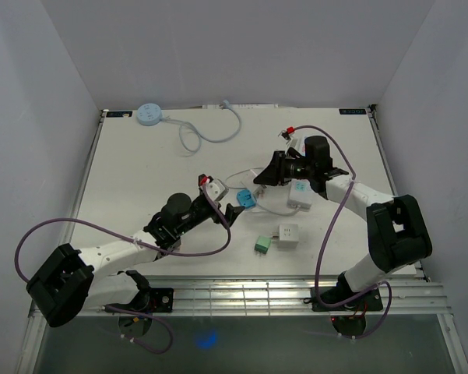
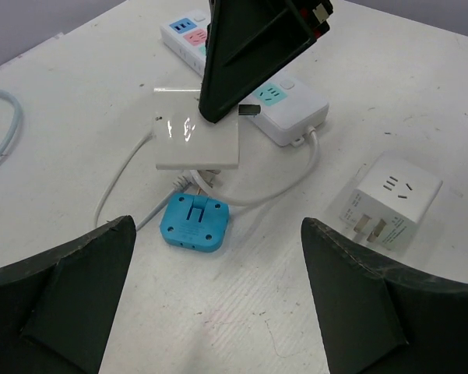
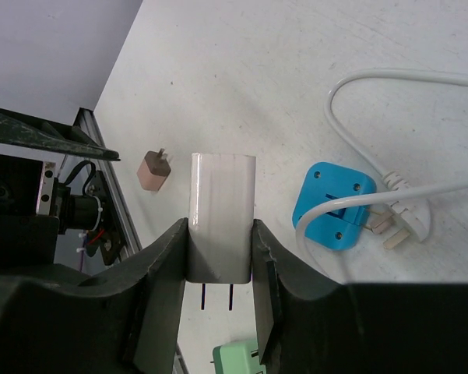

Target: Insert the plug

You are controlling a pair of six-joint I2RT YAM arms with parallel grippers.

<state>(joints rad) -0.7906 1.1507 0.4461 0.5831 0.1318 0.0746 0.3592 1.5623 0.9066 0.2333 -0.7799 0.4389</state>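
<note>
My right gripper (image 1: 266, 176) is shut on a flat white plug (image 3: 222, 210), whose two prongs (image 3: 216, 297) stick out below the fingers. From the left wrist the same plug (image 2: 196, 140) hangs just in front of the white power strip (image 2: 266, 97), above the table. The strip (image 1: 300, 195) lies under the right wrist. My left gripper (image 1: 232, 212) stands wide open and well above the table. Nothing lies between its fingers (image 2: 70, 296), and a blue plug (image 2: 195, 222) sits just beyond their tips.
A white cube adapter (image 1: 289, 234) and a green plug (image 1: 262, 245) lie near the front. A small pink plug (image 3: 153, 170) and a white three-pin plug with its cable (image 3: 405, 218) lie nearby. A round blue device (image 1: 149, 114) with a cord sits at the back left.
</note>
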